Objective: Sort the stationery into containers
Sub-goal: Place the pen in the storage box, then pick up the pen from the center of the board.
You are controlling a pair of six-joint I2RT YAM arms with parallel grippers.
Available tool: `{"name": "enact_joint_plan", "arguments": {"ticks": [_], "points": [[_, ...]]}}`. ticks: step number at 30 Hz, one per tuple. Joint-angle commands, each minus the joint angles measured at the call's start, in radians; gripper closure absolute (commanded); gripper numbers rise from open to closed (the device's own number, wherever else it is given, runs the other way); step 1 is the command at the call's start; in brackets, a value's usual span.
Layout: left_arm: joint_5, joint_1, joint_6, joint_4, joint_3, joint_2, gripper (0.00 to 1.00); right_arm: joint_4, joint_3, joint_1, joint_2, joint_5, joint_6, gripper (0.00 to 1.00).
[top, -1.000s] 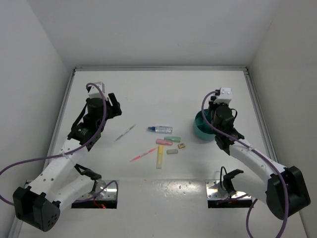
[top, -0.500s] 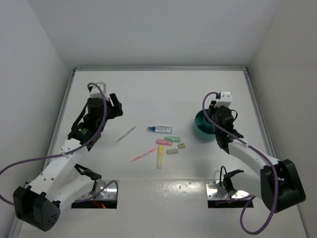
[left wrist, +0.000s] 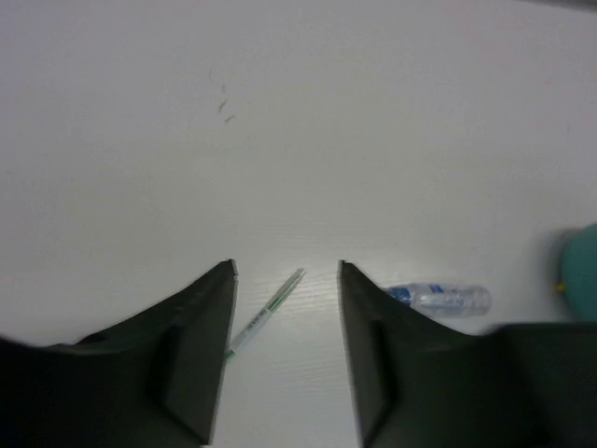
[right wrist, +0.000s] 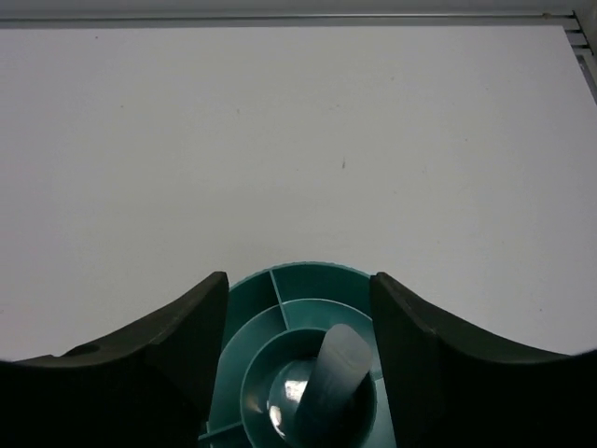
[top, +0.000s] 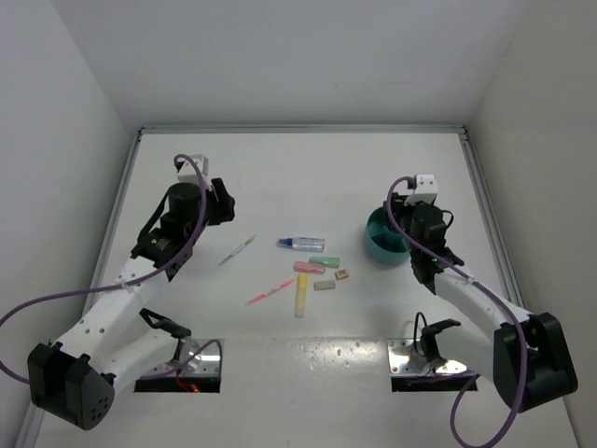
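The teal cup (top: 381,245) stands at the right, and my right gripper (top: 399,224) hovers over it, open. From the right wrist, the fingertips (right wrist: 298,278) straddle the cup's rim (right wrist: 308,267), and a grey cylindrical piece (right wrist: 331,383) leans loose in the centre compartment. On the table lie a white-green pen (top: 237,250), a blue-white marker (top: 300,244), a green stick (top: 325,261), a pink stick (top: 309,268), a tan block (top: 342,274), a grey block (top: 324,286), a pink pen (top: 270,291) and a yellow highlighter (top: 300,295). My left gripper (top: 220,207) is open and empty above the table. The white-green pen (left wrist: 266,313) shows between its fingers, on the table below.
White walls enclose the table on three sides, with a metal strip (top: 298,129) along the far edge. The marker (left wrist: 438,299) and a sliver of the cup (left wrist: 580,261) show at the right of the left wrist view.
My right gripper has opened over the cup, and the grey piece now rests free in the centre compartment. The left arm has shifted slightly to the right.
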Motion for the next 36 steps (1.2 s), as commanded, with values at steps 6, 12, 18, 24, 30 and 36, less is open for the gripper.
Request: {"name": "enact_joint_plan", "arguments": {"ticks": [6, 12, 18, 24, 30, 36], "points": [[0.221, -0.223, 0.033, -0.033, 0.061, 0.134, 1.00, -0.138, 0.170, -0.006, -0.098, -0.175, -0.108, 1.00], [0.101, -0.491, -0.137, -0.115, 0.081, 0.273, 0.32, -0.458, 0.379, -0.006, -0.059, -0.417, -0.194, 0.42], [-0.164, -0.696, -0.315, -0.236, 0.200, 0.448, 0.40, -0.538, 0.436, -0.006, -0.012, -0.365, -0.203, 0.71], [-0.295, -0.800, -0.428, -0.368, 0.306, 0.637, 0.48, -0.541, 0.436, -0.006, -0.022, -0.319, -0.203, 0.66], [-0.327, -0.786, -0.505, -0.368, 0.309, 0.726, 0.48, -0.541, 0.445, -0.015, -0.050, -0.299, -0.194, 0.62], [-0.295, -0.759, -0.536, -0.290, 0.262, 0.757, 0.48, -0.541, 0.434, -0.015, -0.050, -0.277, -0.185, 0.60]]}}
